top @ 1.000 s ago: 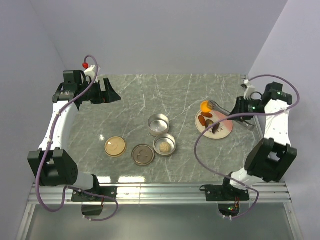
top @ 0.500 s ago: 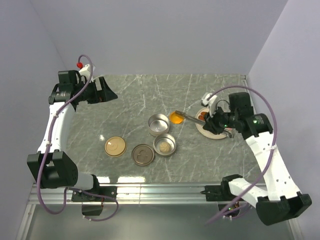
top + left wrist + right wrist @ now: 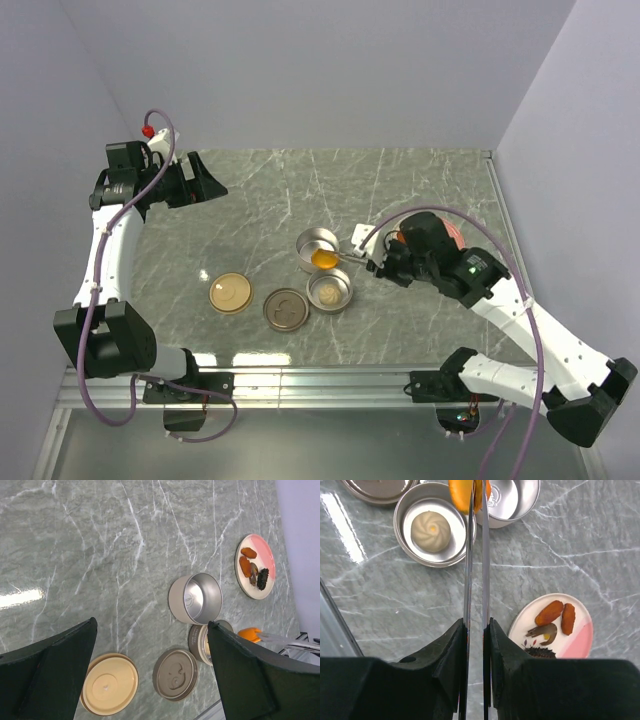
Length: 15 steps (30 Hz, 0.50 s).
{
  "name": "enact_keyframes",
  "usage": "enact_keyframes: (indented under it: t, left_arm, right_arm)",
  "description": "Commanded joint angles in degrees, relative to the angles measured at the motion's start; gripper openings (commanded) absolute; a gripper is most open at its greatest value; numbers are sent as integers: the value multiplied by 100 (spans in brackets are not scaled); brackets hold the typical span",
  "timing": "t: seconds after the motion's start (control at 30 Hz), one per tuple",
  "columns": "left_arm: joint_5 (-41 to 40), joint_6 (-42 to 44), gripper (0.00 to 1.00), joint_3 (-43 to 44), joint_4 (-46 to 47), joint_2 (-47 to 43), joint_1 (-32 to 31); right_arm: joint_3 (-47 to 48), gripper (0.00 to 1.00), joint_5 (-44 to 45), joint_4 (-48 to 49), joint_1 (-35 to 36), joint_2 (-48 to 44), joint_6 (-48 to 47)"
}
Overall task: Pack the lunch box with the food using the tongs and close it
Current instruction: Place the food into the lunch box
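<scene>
My right gripper point(image 3: 475, 625) is shut on the thin silver tongs point(image 3: 475, 555), whose tips pinch an orange chunk point(image 3: 462, 492). In the top view the chunk point(image 3: 323, 259) hangs over the near rim of the empty round tin point(image 3: 317, 242) of the lunch box. The second tin point(image 3: 434, 524) holds a pale round bun point(image 3: 430, 528). More food lies on the pink-and-white plate point(image 3: 581, 636): two reddish-brown pieces point(image 3: 549, 612), a shrimp-like piece point(image 3: 542, 631) and a dark spiky bit point(image 3: 540, 652). My left gripper point(image 3: 205, 180) hangs open and empty at the far left.
A tan lid point(image 3: 230, 294) and a brown lid point(image 3: 286, 309) lie flat to the left of the tins. In the top view my right arm point(image 3: 470, 280) hides most of the plate. A metal rail point(image 3: 320, 380) runs along the table's near edge.
My right arm has swung left from the plate to the tins, carrying the orange chunk in the tongs. The left arm has drifted slightly left, still open.
</scene>
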Motion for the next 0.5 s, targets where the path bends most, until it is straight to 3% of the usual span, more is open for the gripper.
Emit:
enact_keyframes:
  t: [0.0,0.47]
  left_arm:
    - [105,1,98,112,32,-110,54]
    - [202,-16,97,411,-73,355,55]
  right_arm:
    - [-271,19,705,469,335,-138,-195]
    - [-1370,11,1839,1637,916,-884,-819]
